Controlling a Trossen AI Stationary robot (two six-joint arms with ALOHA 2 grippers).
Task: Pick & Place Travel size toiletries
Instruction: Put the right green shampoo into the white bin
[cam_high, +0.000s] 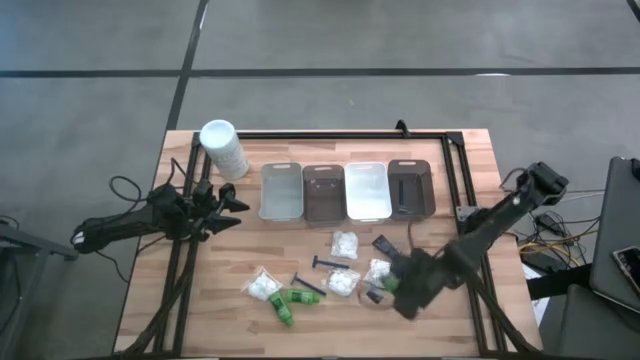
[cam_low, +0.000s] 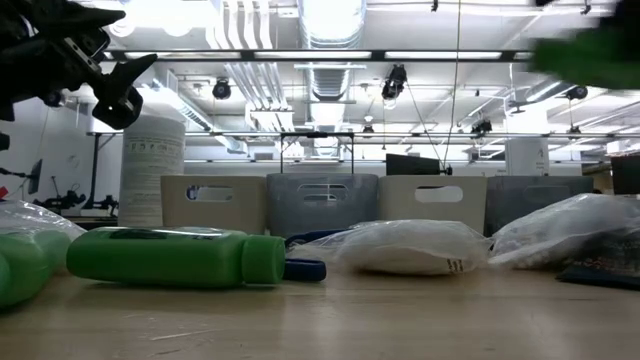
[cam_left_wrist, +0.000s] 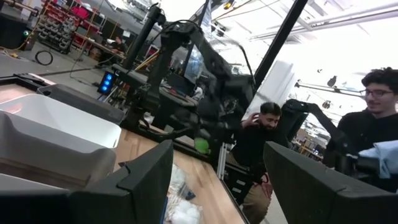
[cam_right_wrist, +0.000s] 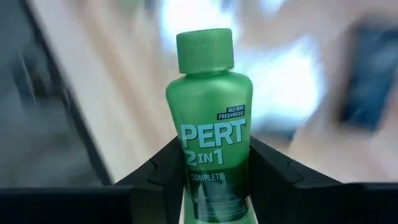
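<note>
The green bottle (cam_right_wrist: 209, 124) seen in the right wrist view carries the only print that can be read. Large white letters across its front spell "PERT". Directly under that brand name stands "2 IN 1", and below that "COMPLETE" in smaller letters. Above the brand name, a small dark tag reads "ALL-DAY FRESHNESS". Print on the tall white container (cam_low: 152, 170) is too small to read.

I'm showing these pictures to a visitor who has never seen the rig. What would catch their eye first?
Probably the green Pert 2 in 1 bottle filling the right wrist view, clamped between the right tool's fingers near the table's front right. Next, the row of four grey and brown trays across the table's middle, and the tall white cylindrical container at the back left, beside the waiting left tool.
</note>
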